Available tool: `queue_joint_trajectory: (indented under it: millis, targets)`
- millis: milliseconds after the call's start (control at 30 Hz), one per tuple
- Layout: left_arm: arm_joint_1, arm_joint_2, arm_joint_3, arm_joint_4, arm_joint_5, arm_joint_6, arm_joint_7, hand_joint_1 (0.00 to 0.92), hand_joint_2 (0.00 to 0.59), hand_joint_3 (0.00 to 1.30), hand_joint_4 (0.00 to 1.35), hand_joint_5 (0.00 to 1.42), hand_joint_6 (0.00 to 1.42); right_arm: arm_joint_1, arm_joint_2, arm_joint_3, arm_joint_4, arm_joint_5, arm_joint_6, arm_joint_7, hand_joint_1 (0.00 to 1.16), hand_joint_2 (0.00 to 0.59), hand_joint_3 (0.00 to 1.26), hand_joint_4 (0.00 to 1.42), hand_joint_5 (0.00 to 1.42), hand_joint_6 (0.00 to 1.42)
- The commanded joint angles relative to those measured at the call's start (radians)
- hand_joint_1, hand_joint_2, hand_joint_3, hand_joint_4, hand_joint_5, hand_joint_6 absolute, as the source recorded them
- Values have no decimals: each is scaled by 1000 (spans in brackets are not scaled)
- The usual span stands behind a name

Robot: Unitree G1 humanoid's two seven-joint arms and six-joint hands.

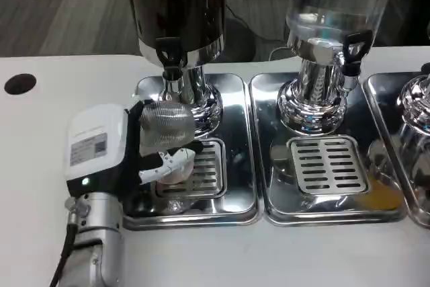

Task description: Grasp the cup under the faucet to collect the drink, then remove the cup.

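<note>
My left hand (144, 149) covers the cup (166, 126) bottom & near side; can't tell how firm my grip is. Dark dispenser (178, 11) & clear dispenser (332, 5) tops cut off at far edge. Right tray (390, 85) cut by right edge.

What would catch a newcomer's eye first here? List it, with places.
The left hand, at left of centre, grips a clear ribbed cup over the left steel tray. Right above it stands the dark dispenser with its black faucet. To the right, a clear dispenser stands on a second tray with a slotted grate.
</note>
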Motion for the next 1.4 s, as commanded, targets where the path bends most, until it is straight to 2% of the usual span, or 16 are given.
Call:
queue_joint_trajectory:
  millis: [33,167,433,533,700,933,967,1067,1133,1200,1400]
  targets:
    - [-4,-12,-33,31,4,-14,-5,360,113,504,539,694,904,-7,-8,0,12,4,-1,-2,398,389,293,211,252,97]
    - [-2,-9,-38,25,2,-16,-3,342,103,504,539,694,906,-10,-8,1,15,4,-2,-3,398,389,293,211,254,97]
    - [16,4,-29,-7,9,6,-16,170,38,473,510,658,878,-9,-7,1,17,9,-8,0,398,389,288,211,255,100]
    - [26,13,-24,-28,17,18,-21,127,29,449,492,641,854,-9,-7,1,18,11,-11,1,398,389,291,211,257,101]
    - [40,26,-19,-54,19,36,-27,115,28,446,492,640,846,-11,-8,1,17,14,-14,2,398,389,292,211,259,101]
    - [53,39,-15,-83,28,62,-27,3,4,405,450,602,833,-10,-7,3,16,16,-17,3,398,389,293,211,260,116]
    - [55,40,-14,-86,27,65,-27,1,5,378,407,562,793,-10,-7,2,16,15,-17,3,398,389,293,211,260,116]
    - [56,42,-5,-87,10,68,-38,0,0,128,55,212,480,-7,-7,2,16,16,-19,3,398,389,295,211,260,117]
    - [56,43,-2,-88,2,65,-44,0,0,25,2,37,351,-6,-8,1,16,16,-20,2,398,389,296,211,260,118]
    - [56,39,1,-86,-8,63,-55,0,0,1,0,1,303,-5,-9,-1,17,17,-21,3,398,389,296,211,260,118]
    - [64,35,11,-103,-24,54,-74,0,0,0,0,0,290,-2,-11,-5,19,22,-25,3,398,389,304,211,260,119]
